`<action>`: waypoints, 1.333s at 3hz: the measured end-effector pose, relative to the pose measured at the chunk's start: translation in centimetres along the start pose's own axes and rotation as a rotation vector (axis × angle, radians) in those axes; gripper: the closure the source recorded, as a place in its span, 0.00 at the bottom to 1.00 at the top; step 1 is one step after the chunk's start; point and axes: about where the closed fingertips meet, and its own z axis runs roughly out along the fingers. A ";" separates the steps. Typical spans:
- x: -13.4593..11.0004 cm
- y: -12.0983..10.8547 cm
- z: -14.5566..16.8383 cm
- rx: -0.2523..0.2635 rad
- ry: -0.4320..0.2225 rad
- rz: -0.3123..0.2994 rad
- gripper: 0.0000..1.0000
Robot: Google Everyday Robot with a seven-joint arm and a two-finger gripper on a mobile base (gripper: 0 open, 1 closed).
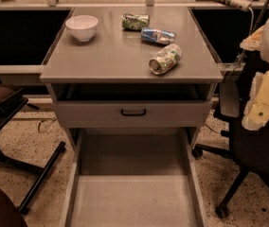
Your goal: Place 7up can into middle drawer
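The 7up can (165,59) is lying on its side near the front right of the counter (101,58), its shiny metal end pointing toward the front edge. Just behind it a blue can (158,35) is lying on its side, and beyond that a dark green mottled can (135,21) is resting near the back. A white bowl (82,26) is sitting upright at the back left, well apart from the cans.

Below the grey drawer front (172,113) with its black handle (133,112), the middle drawer (132,200) is standing pulled far out, showing its pale flat floor and low side walls.

The gripper (260,109) is hanging at the right edge of the view, in front of a black office chair (255,150), off the counter and well apart from the 7up can. It is touching none of the cans, and it is spread wide open.
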 end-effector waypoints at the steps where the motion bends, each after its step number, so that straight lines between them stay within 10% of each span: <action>1: 0.0 0.0 0.0 0.000 0.000 0.000 0.00; 4: -11.0 -6.8 6.5 -0.024 -0.111 -0.167 0.00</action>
